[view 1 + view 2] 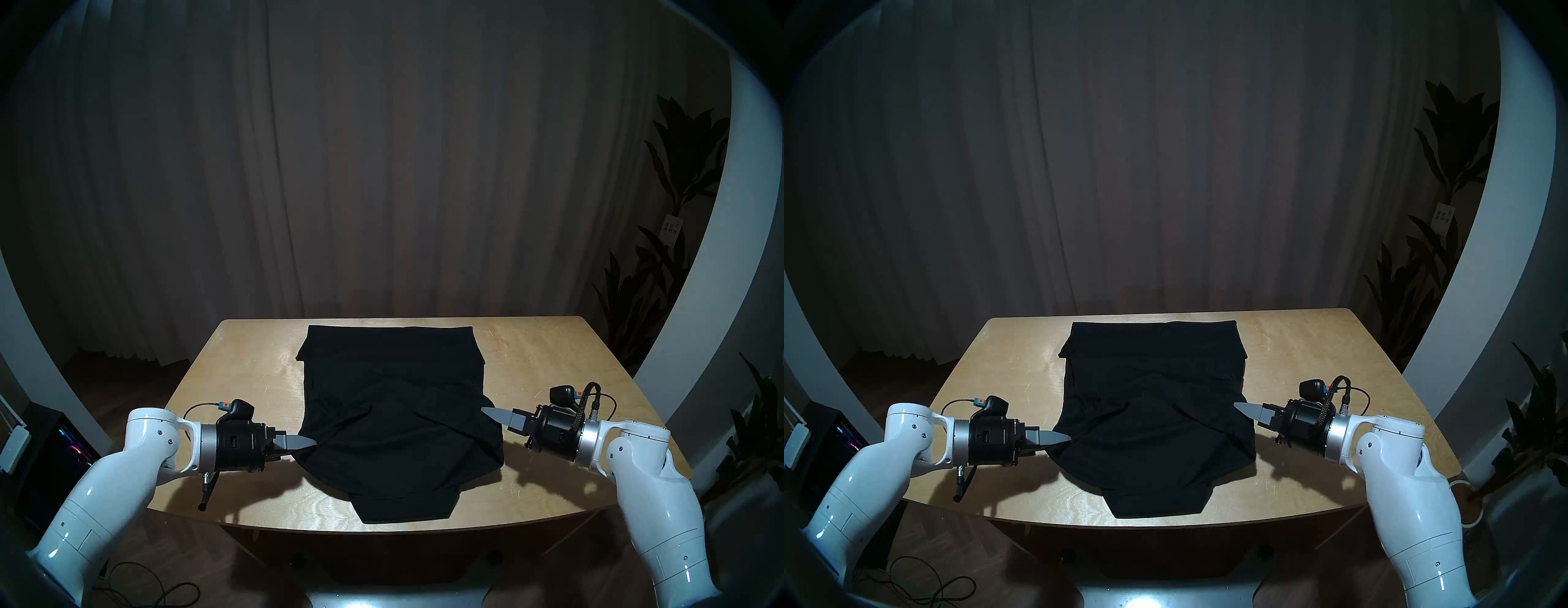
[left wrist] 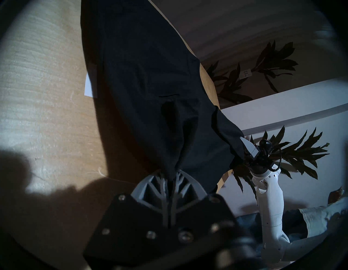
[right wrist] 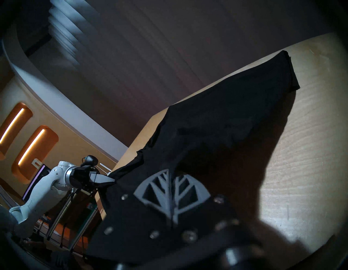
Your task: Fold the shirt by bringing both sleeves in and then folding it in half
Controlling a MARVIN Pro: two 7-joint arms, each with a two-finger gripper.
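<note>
The black shirt lies in the middle of the wooden table, its far part folded flat and its near part reaching the front edge. My left gripper is shut on the shirt's left side edge and holds it pulled up and outward. The left wrist view shows fabric pinched between the closed fingers and a small white tag. My right gripper is shut on the right side edge, raised a little; the right wrist view shows cloth at its fingers. I cannot tell the sleeves apart among the black folds.
Bare table shows to the left and right of the shirt. Dark curtains hang behind the table. Plants stand at the right. A lit screen and cables are on the floor at the left.
</note>
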